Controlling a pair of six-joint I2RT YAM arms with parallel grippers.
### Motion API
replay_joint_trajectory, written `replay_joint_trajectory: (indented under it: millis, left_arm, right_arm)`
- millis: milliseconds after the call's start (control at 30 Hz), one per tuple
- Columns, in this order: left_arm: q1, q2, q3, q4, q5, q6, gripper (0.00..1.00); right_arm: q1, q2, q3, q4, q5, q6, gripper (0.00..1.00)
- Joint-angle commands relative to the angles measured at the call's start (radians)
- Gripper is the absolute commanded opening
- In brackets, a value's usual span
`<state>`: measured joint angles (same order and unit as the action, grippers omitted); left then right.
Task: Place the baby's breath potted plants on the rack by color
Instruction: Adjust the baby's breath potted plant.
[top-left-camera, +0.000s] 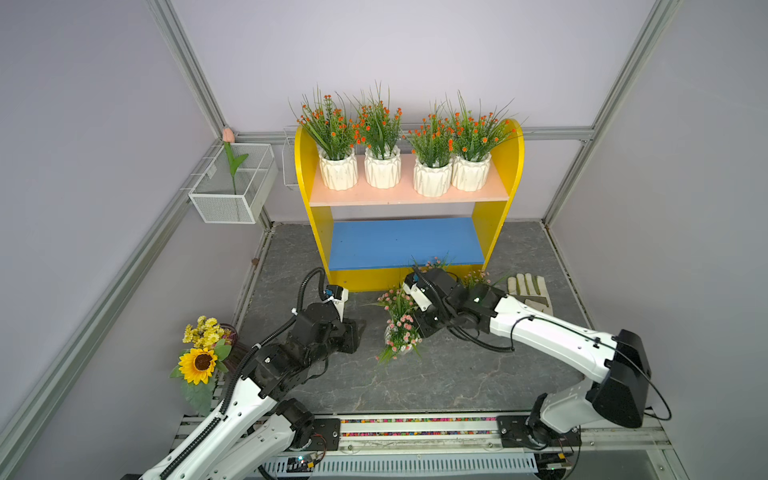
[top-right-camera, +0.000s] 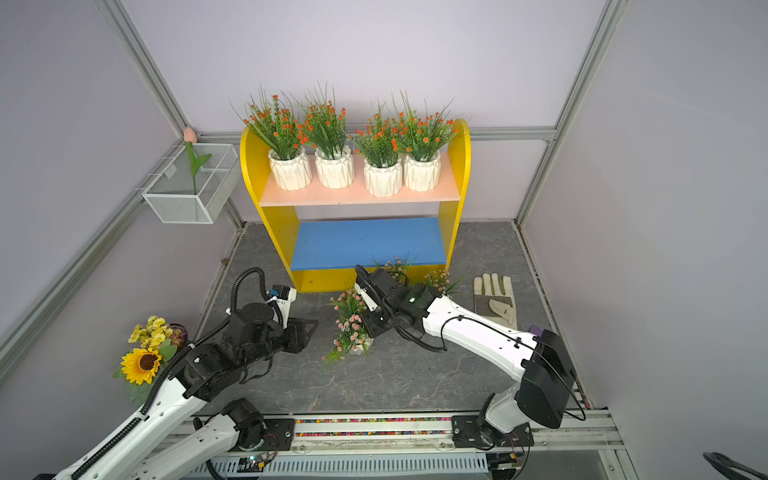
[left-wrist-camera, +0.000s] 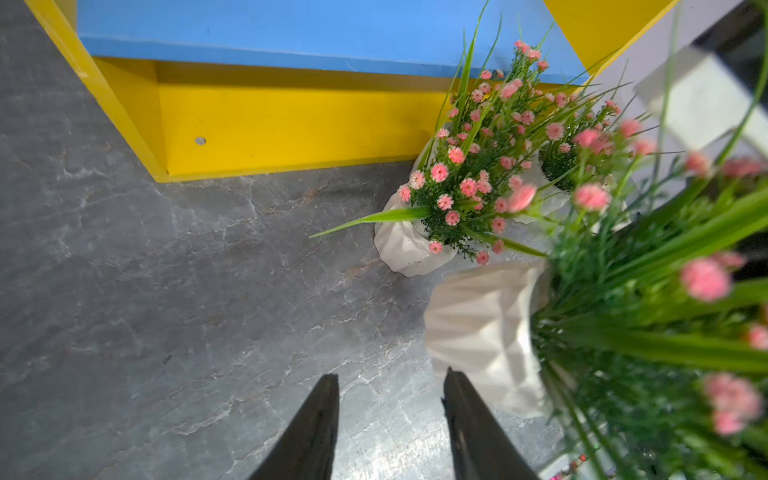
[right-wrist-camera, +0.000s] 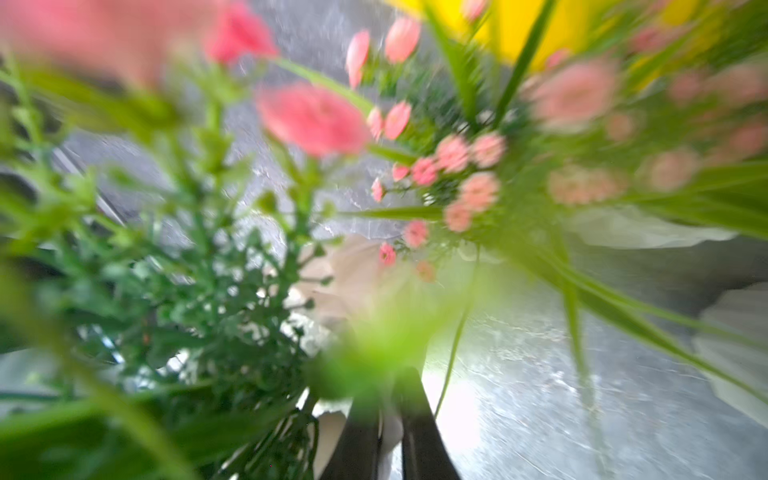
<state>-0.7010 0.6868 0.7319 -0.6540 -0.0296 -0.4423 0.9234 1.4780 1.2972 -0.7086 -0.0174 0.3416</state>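
My left arm (top-left-camera: 241, 411) and right arm (top-left-camera: 552, 336) are white-shelled with black joints. Corrugated black cable (top-left-camera: 302, 291) loops off the left. My left gripper (left-wrist-camera: 390, 373) is black, tapered.

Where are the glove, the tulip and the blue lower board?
glove (top-left-camera: 525, 300): in a top view, grey palm
tulip (top-left-camera: 227, 135): in a top view, pink bud
blue lower board (top-left-camera: 405, 243): in a top view, bare middle

Four orange-flowered pots (top-left-camera: 338, 172) (top-left-camera: 382, 170) (top-left-camera: 432, 178) (top-left-camera: 471, 173) are in view, and four pink-flowered plants (top-left-camera: 392, 297) (top-left-camera: 402, 330) (top-left-camera: 434, 262) (top-left-camera: 476, 277) — only three show their white pots in the left wrist view. There is one rack (top-left-camera: 320, 232), two wire baskets (top-left-camera: 232, 199) (top-left-camera: 289, 174), one tulip (top-left-camera: 235, 166), one bouquet (top-left-camera: 199, 357), one glove (top-left-camera: 530, 291) — and two robot arms (top-left-camera: 249, 399) (top-left-camera: 552, 336).
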Motion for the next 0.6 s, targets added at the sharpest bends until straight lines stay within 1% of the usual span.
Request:
replay_joint_trajectory:
  millis: [0, 167, 267, 300, 333, 467, 567]
  left_arm:
    - [-0.002, -0.037, -0.037, 0.052, -0.016, -0.005, 0.53]
    - [-0.002, -0.067, -0.103, 0.171, 0.033, -0.012, 0.61]
    - [-0.002, -0.051, -0.114, 0.216, 0.044, -0.006, 0.67]
    - [-0.002, -0.039, -0.109, 0.224, 0.051, 0.000, 0.89]
    - [-0.002, -0.025, -0.103, 0.229, 0.055, 0.006, 1.00]
    - [-0.006, 0.031, -0.085, 0.277, 0.118, 0.048, 1.00]
    - [-0.039, 0.045, -0.079, 0.322, 0.134, 0.096, 1.00]
  right_arm:
    - [-0.037, -0.067, 0.051, -0.074, -0.079, -0.043, 0.07]
    - [-0.097, -0.131, 0.096, -0.147, -0.121, -0.066, 0.07]
    - [-0.131, -0.155, 0.109, -0.173, -0.153, -0.075, 0.07]
    - [-0.137, -0.159, 0.116, -0.184, -0.157, -0.080, 0.07]
    - [-0.141, -0.160, 0.121, -0.193, -0.158, -0.085, 0.07]
    - [-0.159, -0.170, 0.142, -0.218, -0.168, -0.098, 0.07]
    - [-0.176, -0.170, 0.164, -0.241, -0.174, -0.112, 0.07]
